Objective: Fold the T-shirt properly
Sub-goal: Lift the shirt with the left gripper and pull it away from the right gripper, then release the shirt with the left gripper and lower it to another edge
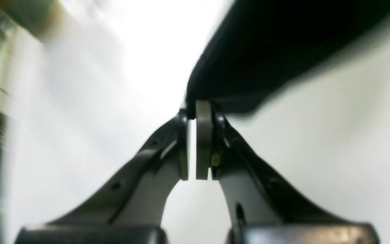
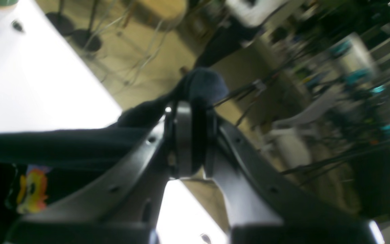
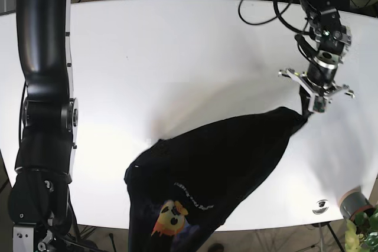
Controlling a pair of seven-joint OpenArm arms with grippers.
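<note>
the black t-shirt (image 3: 207, 169) hangs above the white bench (image 3: 177, 57), held up between both claws. left claw (image 3: 307, 110) is clamped on one corner, right claw (image 2: 191, 112) on bunched cloth. soft, light, floppy: best gripped at seams or corners.

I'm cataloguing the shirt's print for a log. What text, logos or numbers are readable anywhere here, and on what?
None can be read.
T-shirt: a curved line of pale lettering above the orange-and-yellow graphic, too small to read.
Table: a small round dark mark near the front right corner, too small to read.
Both wrist views: blurred, no text legible.
</note>
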